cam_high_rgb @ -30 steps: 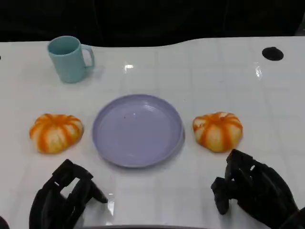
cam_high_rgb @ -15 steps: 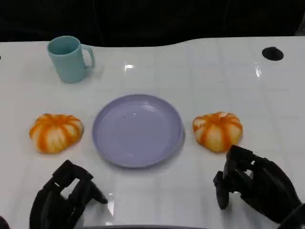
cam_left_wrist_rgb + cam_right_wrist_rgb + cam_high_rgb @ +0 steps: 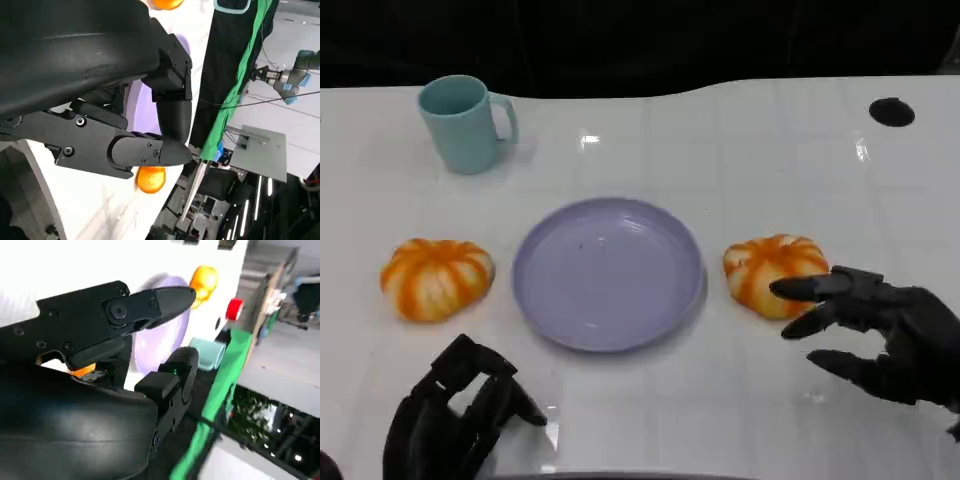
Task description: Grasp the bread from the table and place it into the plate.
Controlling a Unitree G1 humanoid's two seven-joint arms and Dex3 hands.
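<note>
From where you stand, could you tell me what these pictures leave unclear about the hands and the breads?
- Right bread: head view, its near side is covered by the right hand; contact cannot be judged.
- Right hand: head view, its wrist end is cut off by the picture's edge.
- Left hand: head view, cut off by the bottom edge.
- Left bread: right wrist view, small and blurred beyond the plate.

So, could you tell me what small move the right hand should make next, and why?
Probably ease the right hand a little further toward the bread on the plate's right and close the fingers around it. That hand is open, its fingers spread with the tips at the bread's near edge, nothing is gripped yet, and the plate holds no bread.
</note>
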